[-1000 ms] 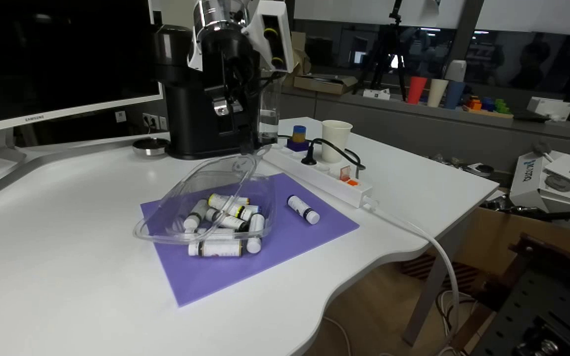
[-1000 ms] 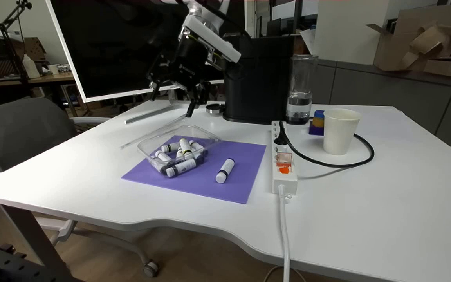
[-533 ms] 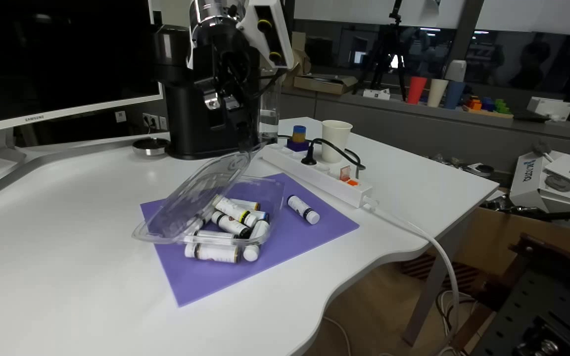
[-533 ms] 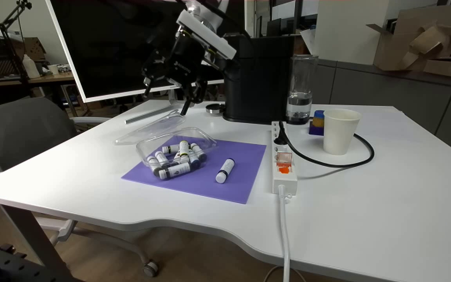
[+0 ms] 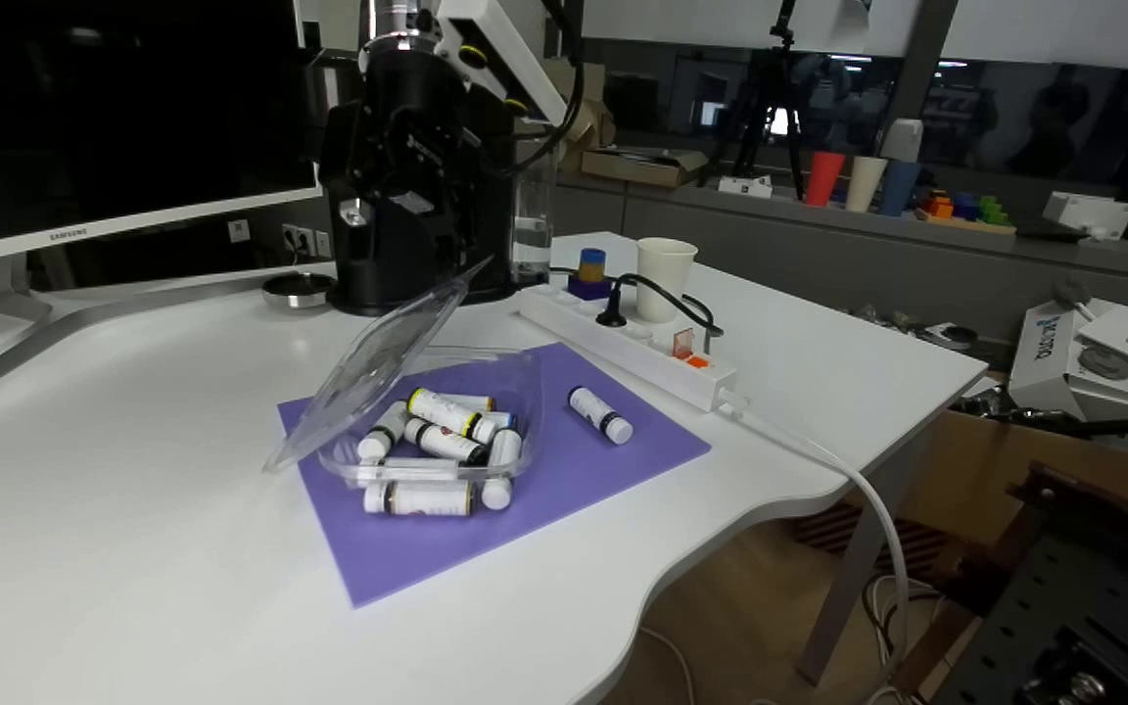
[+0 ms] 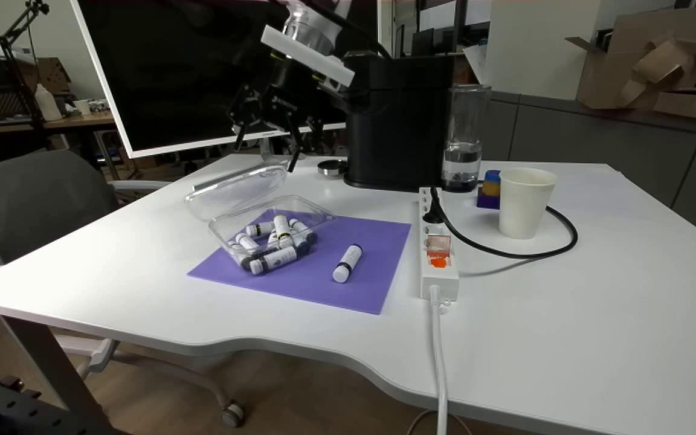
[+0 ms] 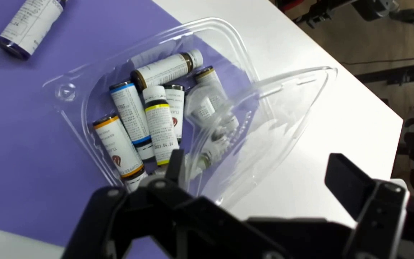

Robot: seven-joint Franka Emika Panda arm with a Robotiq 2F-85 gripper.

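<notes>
In an exterior view the arm [image 6: 312,30] enters at the top edge of the frame, a little to the left of the middle, and slants down toward the left, in front of a dark monitor [image 6: 203,78]. A tilted white bar [image 6: 308,56] is fixed across its wrist, and below this bar the claw [image 6: 265,157] hangs pointing downward. The claw is spread: in the wrist view one of its black fingers [image 7: 350,185] stands at the lower right, the other near the lower middle, with a wide space between them. Nearest to it is a clear plastic lid [image 5: 373,357], which leans with its upper end raised, close to a fingertip; I cannot tell if they touch. Beside the lid, the clear box [image 7: 65,92] is left of the centre in both exterior views, and several small bottles [image 7: 161,129] lie inside it. The box rests mostly on a purple mat [image 6: 378,241], upon the white worktop [image 6: 565,338]. A single bottle [image 6: 348,263] lies on the mat to the right of the box in these views.
</notes>
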